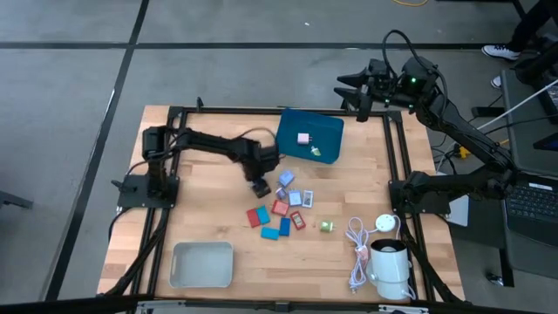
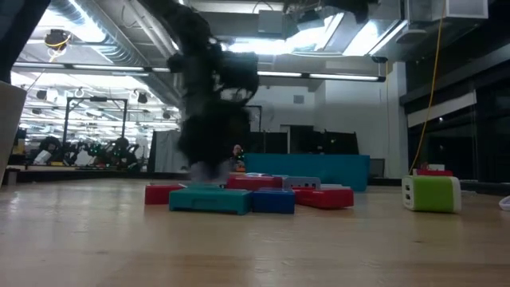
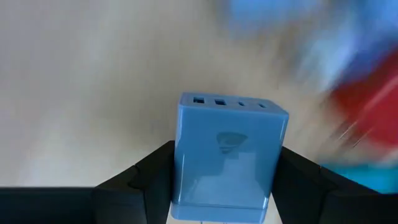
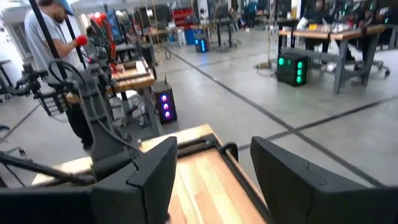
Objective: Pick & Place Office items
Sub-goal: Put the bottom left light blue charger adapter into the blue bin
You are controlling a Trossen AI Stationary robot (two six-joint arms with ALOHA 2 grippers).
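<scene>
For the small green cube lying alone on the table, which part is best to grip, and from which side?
Grip the green cube across two opposite flat side faces, coming straight down from above. It stands apart from the pile of coloured pieces, with bare table around it, so fingers probably fit on either side.

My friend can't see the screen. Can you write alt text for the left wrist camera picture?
A light blue block with a row of small ports along its far edge sits between the left gripper's two dark fingers, above a pale wooden table. Red and blue shapes blur behind it.
</scene>
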